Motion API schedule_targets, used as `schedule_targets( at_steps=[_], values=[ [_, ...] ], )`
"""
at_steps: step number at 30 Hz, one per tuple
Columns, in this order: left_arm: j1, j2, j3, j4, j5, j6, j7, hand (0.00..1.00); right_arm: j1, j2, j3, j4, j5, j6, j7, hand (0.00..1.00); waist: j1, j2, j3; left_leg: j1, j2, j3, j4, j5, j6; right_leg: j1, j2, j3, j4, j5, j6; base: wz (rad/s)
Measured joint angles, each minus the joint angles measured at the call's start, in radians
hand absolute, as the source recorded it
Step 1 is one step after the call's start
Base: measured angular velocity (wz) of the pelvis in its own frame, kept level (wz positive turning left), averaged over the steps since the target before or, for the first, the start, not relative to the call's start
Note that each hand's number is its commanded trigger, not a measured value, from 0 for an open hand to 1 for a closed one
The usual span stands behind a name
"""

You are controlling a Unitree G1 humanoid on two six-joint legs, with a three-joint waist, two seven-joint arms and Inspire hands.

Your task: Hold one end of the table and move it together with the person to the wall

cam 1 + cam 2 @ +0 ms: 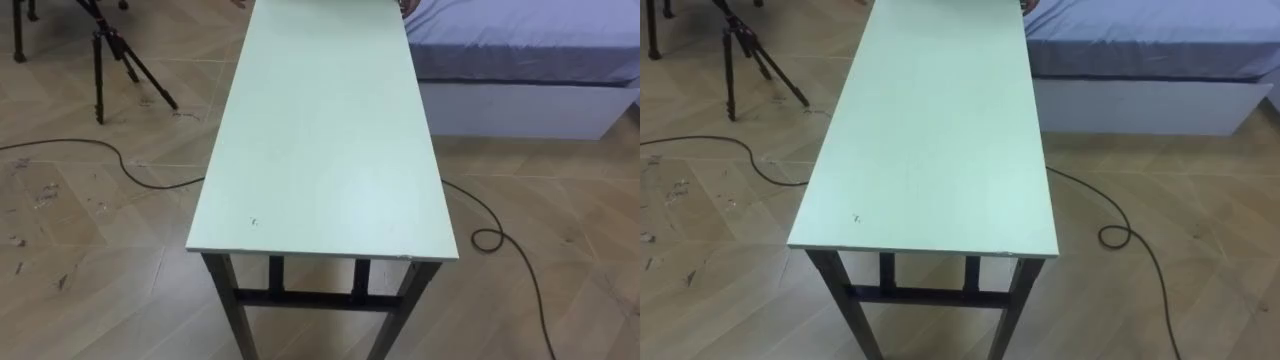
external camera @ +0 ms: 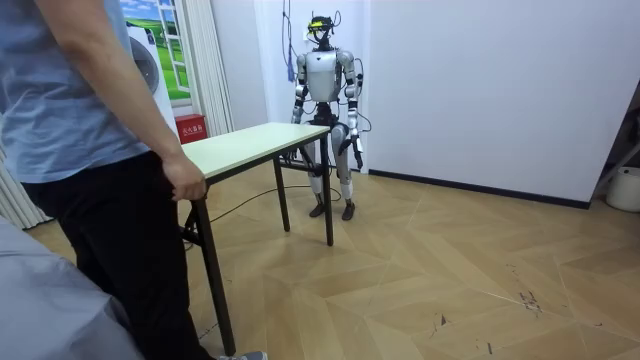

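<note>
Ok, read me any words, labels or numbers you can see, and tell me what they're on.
No text here can be read.
The red box in the room view: white marking, too small to read.
The table: a dark speck on top, no print.

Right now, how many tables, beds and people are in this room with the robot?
Table: 1
Bed: 1
Person: 1
Total: 3
</note>
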Motion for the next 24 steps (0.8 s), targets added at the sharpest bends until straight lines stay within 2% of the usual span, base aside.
schedule_targets(
  at_steps=[4,7,9,11,12,13,14,15,24],
  values=[
    [-0.003,0.002,0.003,0.001,0.000,0.000,-0.001,0.00,0.002,0.000,-0.002,0.000,-0.010,-0.001,0.004,0.00,-0.001,-0.004,-0.0050,0.000,0.000,0.001,0.000,0.000,0.000,0.003,0.001,0.000,-0.007,0.001,0.000,0.00],
    [0.004,0.003,0.005,0.007,-0.001,0.000,0.000,0.00,-0.001,0.000,-0.002,0.004,-0.013,-0.001,0.004,0.00,0.000,-0.007,-0.0039,-0.001,0.000,-0.004,0.000,0.000,0.000,0.006,0.001,-0.001,-0.004,0.001,0.000,0.00],
    [0.003,0.003,0.015,0.009,0.000,0.000,0.000,0.00,-0.001,0.000,-0.003,0.007,-0.014,0.000,0.006,0.00,0.001,-0.011,-0.0059,0.001,0.000,-0.004,-0.001,0.000,0.000,0.010,0.001,0.000,-0.004,0.002,0.000,-0.02],
    [0.003,0.003,0.031,0.019,0.000,0.000,0.000,0.00,-0.001,0.000,-0.005,0.007,-0.015,0.000,0.008,0.00,0.001,-0.011,-0.0015,0.005,0.000,-0.004,-0.003,0.000,0.000,0.013,0.001,0.001,-0.004,0.002,-0.001,-0.05],
    [0.003,0.003,0.039,0.025,-0.001,0.000,0.000,0.00,0.000,0.000,-0.008,0.007,-0.015,0.000,0.009,0.00,0.001,-0.015,0.0039,0.009,0.000,-0.001,-0.008,0.000,0.000,0.014,0.002,0.002,-0.004,0.002,-0.001,0.00],
    [0.002,0.003,0.040,0.028,-0.001,0.000,0.000,0.00,0.001,0.000,-0.008,0.007,-0.013,0.000,0.009,0.00,0.001,-0.010,0.0022,0.010,0.000,0.002,-0.010,0.000,0.000,0.017,0.002,0.001,-0.009,0.002,0.000,0.00],
    [0.001,0.003,0.040,0.029,-0.002,0.000,-0.001,0.00,0.001,0.000,-0.008,0.007,-0.013,0.000,0.010,0.00,0.001,-0.014,0.0049,0.009,0.000,0.003,-0.010,0.000,0.000,0.017,0.002,0.001,-0.011,0.002,0.001,0.03],
    [-0.006,0.003,0.040,0.031,-0.002,0.000,-0.002,0.00,0.000,0.000,-0.008,0.006,-0.012,0.000,0.012,0.00,0.001,-0.005,0.0010,0.008,-0.001,0.003,-0.010,0.000,0.000,0.016,0.002,0.003,-0.012,0.002,0.002,0.00],
    [-0.012,0.003,0.027,0.034,-0.039,0.004,-0.015,0.00,0.000,0.000,-0.007,-0.003,-0.007,0.000,0.030,0.00,-0.001,0.008,-0.0002,-0.001,-0.003,0.004,-0.010,0.000,0.000,0.003,0.002,0.012,-0.011,0.003,0.004,-0.02]
  ],
)
